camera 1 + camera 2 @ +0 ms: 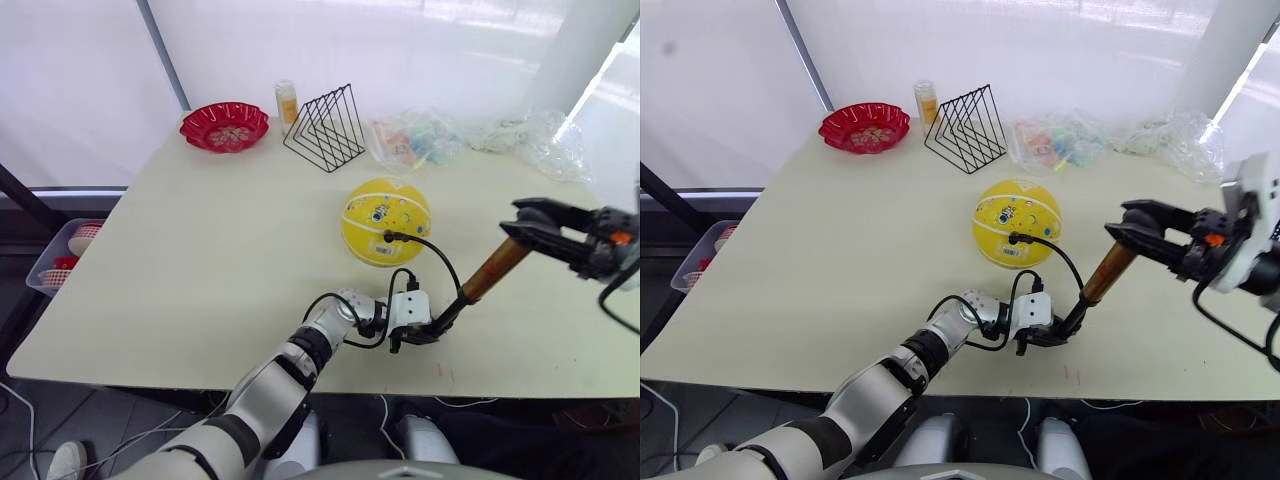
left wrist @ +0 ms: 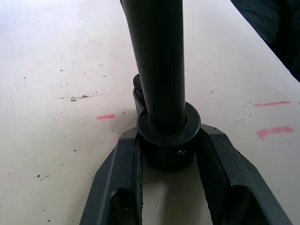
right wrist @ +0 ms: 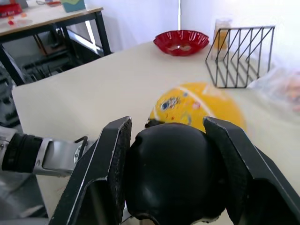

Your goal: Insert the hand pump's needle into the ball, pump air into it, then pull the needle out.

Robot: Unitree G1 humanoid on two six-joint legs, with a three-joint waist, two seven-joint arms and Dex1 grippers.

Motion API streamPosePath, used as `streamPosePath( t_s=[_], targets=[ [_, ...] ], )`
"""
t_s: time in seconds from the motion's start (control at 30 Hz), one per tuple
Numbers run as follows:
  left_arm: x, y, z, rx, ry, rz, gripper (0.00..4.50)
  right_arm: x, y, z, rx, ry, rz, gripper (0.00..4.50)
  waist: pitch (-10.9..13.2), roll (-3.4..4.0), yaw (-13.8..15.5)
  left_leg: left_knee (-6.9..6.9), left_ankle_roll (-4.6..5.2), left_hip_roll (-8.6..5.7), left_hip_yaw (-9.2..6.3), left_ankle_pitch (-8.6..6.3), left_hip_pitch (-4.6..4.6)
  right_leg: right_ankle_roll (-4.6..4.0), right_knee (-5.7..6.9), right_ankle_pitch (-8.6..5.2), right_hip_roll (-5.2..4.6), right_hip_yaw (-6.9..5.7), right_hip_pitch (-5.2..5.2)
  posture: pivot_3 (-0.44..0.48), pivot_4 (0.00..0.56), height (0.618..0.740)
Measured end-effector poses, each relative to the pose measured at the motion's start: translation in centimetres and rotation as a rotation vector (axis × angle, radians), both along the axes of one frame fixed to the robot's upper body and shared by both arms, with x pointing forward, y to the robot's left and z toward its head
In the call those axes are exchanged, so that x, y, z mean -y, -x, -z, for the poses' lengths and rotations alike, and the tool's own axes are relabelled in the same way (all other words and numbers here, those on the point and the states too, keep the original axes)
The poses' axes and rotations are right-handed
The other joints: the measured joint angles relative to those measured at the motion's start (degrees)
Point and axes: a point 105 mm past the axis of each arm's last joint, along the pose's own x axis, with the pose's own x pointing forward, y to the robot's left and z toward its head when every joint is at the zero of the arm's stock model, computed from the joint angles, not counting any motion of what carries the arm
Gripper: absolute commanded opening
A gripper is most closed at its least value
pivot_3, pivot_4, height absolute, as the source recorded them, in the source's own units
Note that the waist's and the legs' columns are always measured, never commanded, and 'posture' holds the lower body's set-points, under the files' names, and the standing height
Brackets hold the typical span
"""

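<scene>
The yellow ball rests on the table a little right of centre. The hand pump slants up to the right in front of it, orange barrel showing. My left gripper is shut on the pump's black lower end cap, close to the tabletop. My right gripper is shut on the black handle at the upper end. A thin black hose arcs from the pump's low end to the ball. The needle's black connector sits against the ball's front; the metal pin is hidden.
At the back of the table stand a red scalloped bowl, a small orange bottle and a black wire rack. Crumpled plastic bags lie back right. A basket sits below the table's left edge.
</scene>
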Motion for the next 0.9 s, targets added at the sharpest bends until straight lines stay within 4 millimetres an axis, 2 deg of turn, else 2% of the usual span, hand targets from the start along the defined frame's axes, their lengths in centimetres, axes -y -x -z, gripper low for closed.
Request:
streamPosePath(
  t_s=[0.23,0.33,0.4,0.43,0.47,0.73,0.9],
  targets=[
    [0.0,0.0,0.0,-0.002,0.0,0.0,1.12,-0.2,-0.1,0.1,-0.038,-0.017,0.021,1.97,0.0,0.0,-0.07,0.02,0.0,-0.01,0.0,0.0,-0.06,0.01,-0.01,0.0,-0.09,0.24,-0.02,0.0,0.15,0.735],
    [-0.1,0.1,0.1,-0.004,-0.002,-0.003,1.12,-0.5,-0.1,1.0,-0.046,-0.019,0.025,1.97,-0.08,-0.12,-0.07,0.01,0.0,-0.01,-0.02,0.0,-0.06,0.01,-0.02,0.0,-0.09,0.23,-0.02,0.0,0.15,0.735],
    [-0.3,0.1,0.3,-0.009,-0.006,-0.008,1.12,-0.8,-0.3,2.7,-0.069,-0.058,0.031,1.97,-0.3,-0.46,-0.12,-0.04,0.0,0.02,-0.07,0.0,-0.04,-0.01,-0.02,0.0,-0.06,0.2,-0.01,0.0,0.15,0.735],
    [-0.3,0.1,0.4,-0.009,-0.007,-0.012,1.12,-1.2,-0.6,4.9,-0.095,-0.076,0.052,1.97,-0.39,-0.45,-0.24,-0.02,-0.01,0.01,-0.03,0.0,-0.01,0.01,-0.01,0.0,-0.11,0.28,0.0,0.0,0.15,0.735],
    [-0.3,0.1,0.4,-0.011,-0.008,-0.013,1.12,-1.4,-0.6,6.1,-0.111,-0.071,0.061,1.97,-0.44,-0.49,-0.22,-0.03,-0.01,0.01,-0.04,0.0,0.0,0.0,0.0,0.0,-0.1,0.26,0.0,0.0,0.15,0.735],
    [-0.3,0.1,0.5,-0.013,-0.01,-0.015,1.12,-3.2,-0.6,12.0,-0.161,-0.027,0.066,1.97,-0.55,-0.44,-0.2,-0.04,-0.02,0.02,-0.05,-0.01,0.02,0.0,0.01,0.0,-0.09,0.25,-0.01,0.0,0.15,0.735],
    [-0.3,0.1,0.4,-0.011,-0.01,-0.013,1.12,-3.1,-0.5,11.7,-0.133,-0.019,0.056,1.97,-0.53,-0.29,-0.16,-0.04,-0.02,0.01,-0.06,-0.01,0.02,0.0,0.01,0.0,-0.09,0.22,-0.01,0.0,0.15,0.735]
  ],
)
